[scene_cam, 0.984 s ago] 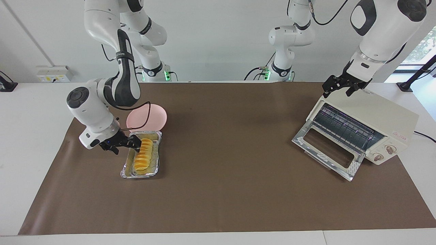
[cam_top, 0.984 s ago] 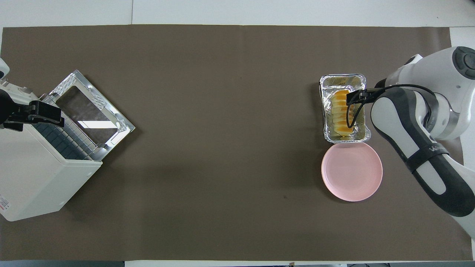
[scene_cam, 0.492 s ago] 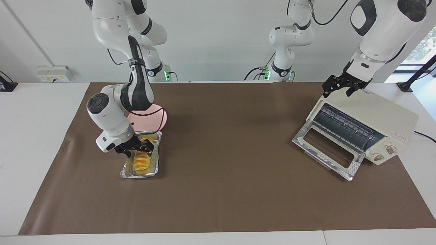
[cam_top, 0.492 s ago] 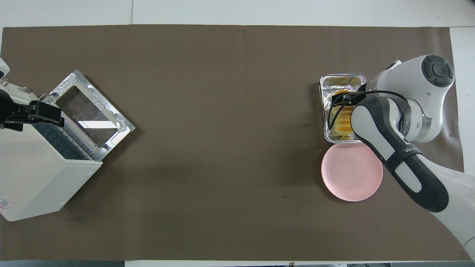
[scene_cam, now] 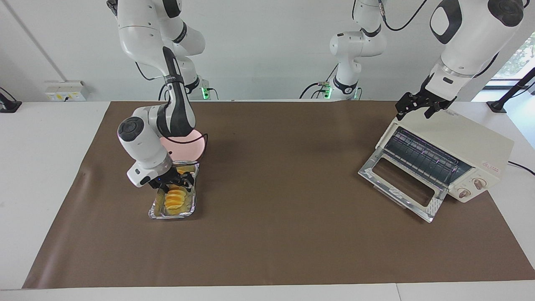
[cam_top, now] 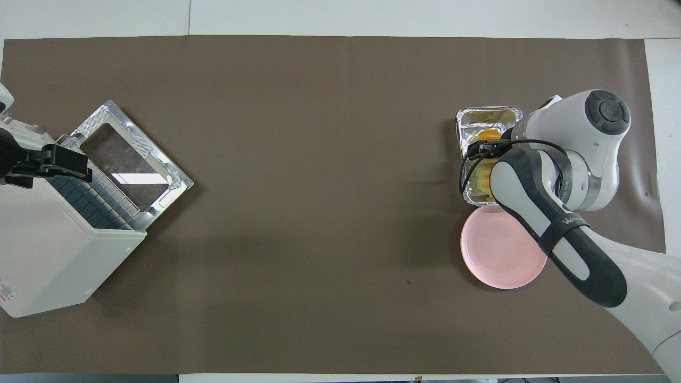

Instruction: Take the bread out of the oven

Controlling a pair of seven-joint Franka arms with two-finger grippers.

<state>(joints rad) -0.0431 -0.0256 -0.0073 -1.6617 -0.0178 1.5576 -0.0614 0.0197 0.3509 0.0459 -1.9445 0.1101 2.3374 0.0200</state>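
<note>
Over tray [scene_cam: 155, 210]: right gripper [scene_cam: 180, 182], fingers astride bread [scene_cam: 174, 200], grip unclear. Over oven [scene_cam: 472, 144]: left gripper [scene_cam: 415, 107], waiting, open.

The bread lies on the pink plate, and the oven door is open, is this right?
Not quite. The bread lies in the foil tray, beside the pink plate, under the right hand. The facing view shows it. The oven door is open, as you say.
</note>
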